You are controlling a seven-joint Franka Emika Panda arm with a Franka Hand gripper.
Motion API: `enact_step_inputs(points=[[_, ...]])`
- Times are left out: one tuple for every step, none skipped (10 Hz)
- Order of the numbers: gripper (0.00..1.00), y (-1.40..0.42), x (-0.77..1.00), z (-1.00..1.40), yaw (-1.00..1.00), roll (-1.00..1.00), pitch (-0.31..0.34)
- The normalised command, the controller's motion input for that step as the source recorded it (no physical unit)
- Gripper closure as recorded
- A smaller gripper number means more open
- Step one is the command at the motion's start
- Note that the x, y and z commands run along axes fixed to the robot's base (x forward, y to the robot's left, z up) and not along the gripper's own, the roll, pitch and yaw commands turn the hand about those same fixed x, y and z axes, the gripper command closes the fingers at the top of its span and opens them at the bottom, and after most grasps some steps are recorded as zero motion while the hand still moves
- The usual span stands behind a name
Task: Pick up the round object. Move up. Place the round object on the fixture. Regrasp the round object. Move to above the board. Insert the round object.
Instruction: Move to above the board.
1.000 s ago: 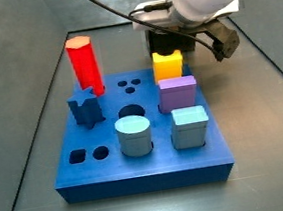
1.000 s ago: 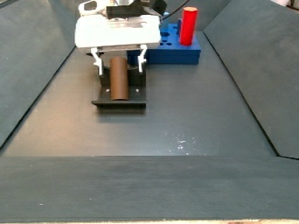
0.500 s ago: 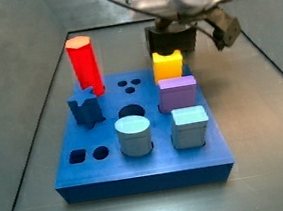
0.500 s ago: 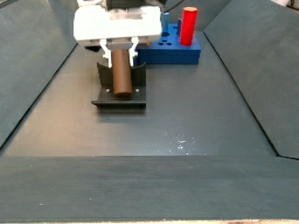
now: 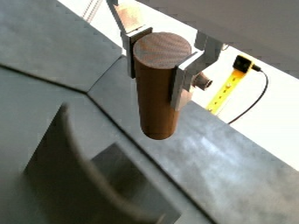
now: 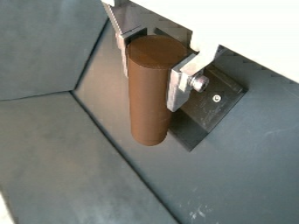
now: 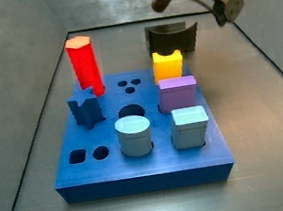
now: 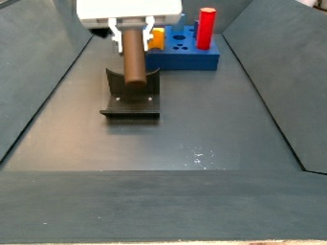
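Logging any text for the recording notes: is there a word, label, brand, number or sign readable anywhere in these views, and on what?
None: no readable text in any view.
The gripper holds the plain brown cylinder peg above the dark notched fixture; all are unmarked.
The thick blue board and its coloured pegs carry no lettering.
The yellow cable-like item in a wrist view is too blurred to read.

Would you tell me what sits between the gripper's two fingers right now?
The round object, clamped at a slant between the gripper fingers above the fixture; both wrist views show it.
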Motion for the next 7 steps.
enact_step_inputs(points=[[1.0, 0.02, -0.1, 1.0, -0.01, -0.08, 0.045], [1.0, 0.02, -0.09, 1.0, 0.0, -0.08, 0.056], [1.0, 0.01, -0.09, 1.0, 0.0, -0.08, 0.065], [1.0, 0.01, -0.09, 1.0, 0.01, -0.08, 0.083], [1.0, 0.01, -0.09, 1.0, 0.01, -0.08, 0.095], [1.0, 0.01, -0.09, 1.0, 0.02, -0.08, 0.093], [1.0, 0.01, -0.09, 1.0, 0.02, -0.08, 0.09]])
